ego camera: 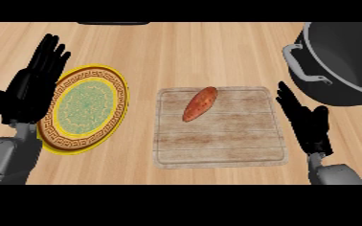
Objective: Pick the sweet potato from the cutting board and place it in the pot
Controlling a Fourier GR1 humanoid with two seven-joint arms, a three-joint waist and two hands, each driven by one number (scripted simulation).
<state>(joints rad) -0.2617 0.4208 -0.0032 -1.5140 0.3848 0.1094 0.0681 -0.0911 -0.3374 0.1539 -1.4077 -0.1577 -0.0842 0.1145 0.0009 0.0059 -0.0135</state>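
Note:
An orange-brown sweet potato (200, 104) lies tilted on the upper left part of a pale wooden cutting board (222, 143) in the middle of the counter. A dark grey pot (338, 62) with a light grey handle stands at the upper right, partly cut off by the view's edge. My right hand (308, 123) is open, fingers straight, just right of the board's right edge and below the pot. At the far left, my left hand (34, 83) is open with fingers up and rests beside a plate. Neither hand touches the sweet potato.
A round plate (86, 108) with a yellow rim, brown patterned band and green centre lies left of the board, next to my left hand. A dark object (113, 23) shows at the counter's far edge. Bare wooden counter lies between board and pot.

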